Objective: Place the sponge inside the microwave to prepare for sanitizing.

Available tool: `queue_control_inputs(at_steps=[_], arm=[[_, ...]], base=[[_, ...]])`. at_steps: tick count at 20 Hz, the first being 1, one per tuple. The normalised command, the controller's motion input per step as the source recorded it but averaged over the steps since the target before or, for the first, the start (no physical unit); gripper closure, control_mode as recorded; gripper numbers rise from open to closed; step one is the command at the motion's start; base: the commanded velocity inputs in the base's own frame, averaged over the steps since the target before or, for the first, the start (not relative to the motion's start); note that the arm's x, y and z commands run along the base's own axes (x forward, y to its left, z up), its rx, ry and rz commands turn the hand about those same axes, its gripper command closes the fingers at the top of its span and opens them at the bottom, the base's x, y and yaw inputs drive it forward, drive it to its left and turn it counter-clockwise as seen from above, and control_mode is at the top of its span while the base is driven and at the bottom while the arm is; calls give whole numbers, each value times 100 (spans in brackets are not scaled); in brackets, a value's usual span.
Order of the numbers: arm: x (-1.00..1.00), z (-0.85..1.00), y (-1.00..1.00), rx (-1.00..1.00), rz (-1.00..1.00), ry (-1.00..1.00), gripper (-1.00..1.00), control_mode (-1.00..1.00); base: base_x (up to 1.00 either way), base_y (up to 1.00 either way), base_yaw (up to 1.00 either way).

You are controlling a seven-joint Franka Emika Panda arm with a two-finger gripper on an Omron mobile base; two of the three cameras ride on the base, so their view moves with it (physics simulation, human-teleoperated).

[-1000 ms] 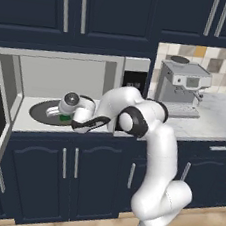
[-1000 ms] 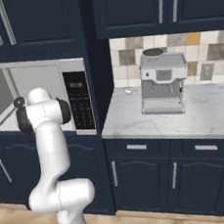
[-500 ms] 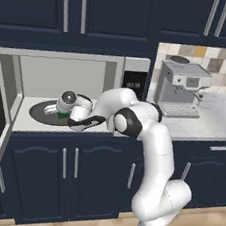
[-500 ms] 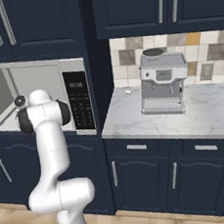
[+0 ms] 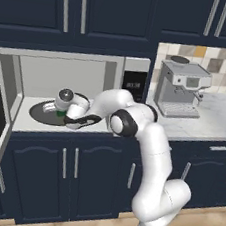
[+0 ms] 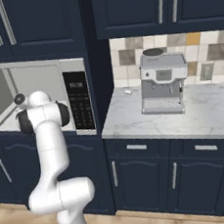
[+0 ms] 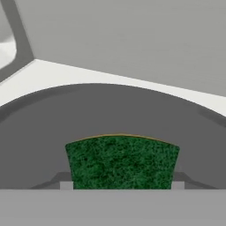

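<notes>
Reaching into the microwave point(image 5: 64, 76), your gripper point(image 5: 58, 112) pinches the sponge point(image 7: 122, 161) over the turntable point(image 7: 110, 110), left of centre. You've only release and withdrawal left, I judge.

No legible text anywhere. Microwave point(image 6: 48, 99) keypad panel point(image 6: 82, 100), centre left of right base view: pale marks in rows, too small to read. Coffee machine point(image 6: 162, 84) front, upper right centre: small dark display, blurred, no characters made out.
</notes>
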Motion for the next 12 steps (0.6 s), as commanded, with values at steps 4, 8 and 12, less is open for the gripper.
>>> queue_control_inputs(at_steps=[4, 8, 12], arm=[[1, -13, 0, 0, 0, 0, -100, -100], [0, -3, -8, -1, 0, 0, -100, -100], [-5, 2, -3, 0, 0, -4, -100, -100]], base=[[0, 0, 0], [0, 0, 0], [0, 0, 0]])
